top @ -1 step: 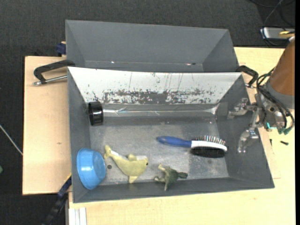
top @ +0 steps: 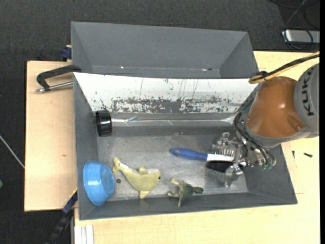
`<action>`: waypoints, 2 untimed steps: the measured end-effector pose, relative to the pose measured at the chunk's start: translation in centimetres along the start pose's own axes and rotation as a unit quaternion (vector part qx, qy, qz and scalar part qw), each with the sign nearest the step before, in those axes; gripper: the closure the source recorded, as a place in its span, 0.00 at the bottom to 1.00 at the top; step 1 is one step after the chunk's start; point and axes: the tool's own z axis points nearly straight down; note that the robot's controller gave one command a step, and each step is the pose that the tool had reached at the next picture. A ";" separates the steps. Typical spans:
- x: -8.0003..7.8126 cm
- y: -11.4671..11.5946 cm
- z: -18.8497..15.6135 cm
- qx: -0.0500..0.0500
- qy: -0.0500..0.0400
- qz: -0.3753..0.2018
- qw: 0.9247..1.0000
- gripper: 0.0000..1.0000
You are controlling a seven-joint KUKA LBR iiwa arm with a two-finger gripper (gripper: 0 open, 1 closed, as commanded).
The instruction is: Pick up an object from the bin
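My gripper [top: 228, 173] is low at the right end of the bin floor. A blue-handled brush [top: 195, 155] with a white and black head lies right beside it, its head touching or lying under the metal fingers. Whether the brush sits between the fingers I cannot see. A small green toy figure [top: 184, 190] lies just left of and in front of the gripper, near the front wall.
A pale yellow toy animal [top: 138, 177] lies at the front middle, a blue bowl [top: 97, 182] on its side in the front left corner. A clear tube with a black cap [top: 103, 122] runs along the back wall. The orange-covered arm hangs over the right rim.
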 end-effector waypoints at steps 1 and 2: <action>-0.2 -0.2 -0.5 0.002 -0.004 0.001 1.000 1.00; -0.4 0.2 -12.4 0.004 -0.008 0.000 1.000 1.00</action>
